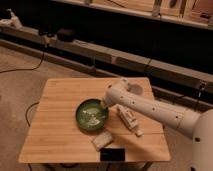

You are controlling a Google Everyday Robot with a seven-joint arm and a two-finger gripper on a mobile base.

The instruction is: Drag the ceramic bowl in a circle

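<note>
The ceramic bowl [92,114] sits at frame centre on the wooden bench [60,100]. Judged heavy, rigid, glossy and breakable; best hold is the rim. The gripper [104,104] meets its upper-right rim; jaw state cannot be determined.

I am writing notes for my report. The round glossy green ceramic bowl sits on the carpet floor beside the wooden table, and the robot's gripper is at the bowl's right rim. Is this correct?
Not quite. The camera view shows the round glossy green ceramic bowl resting on top of the light wooden table, near its middle, not on the carpet. The rest holds: the gripper is at the bowl's right rim.
</note>
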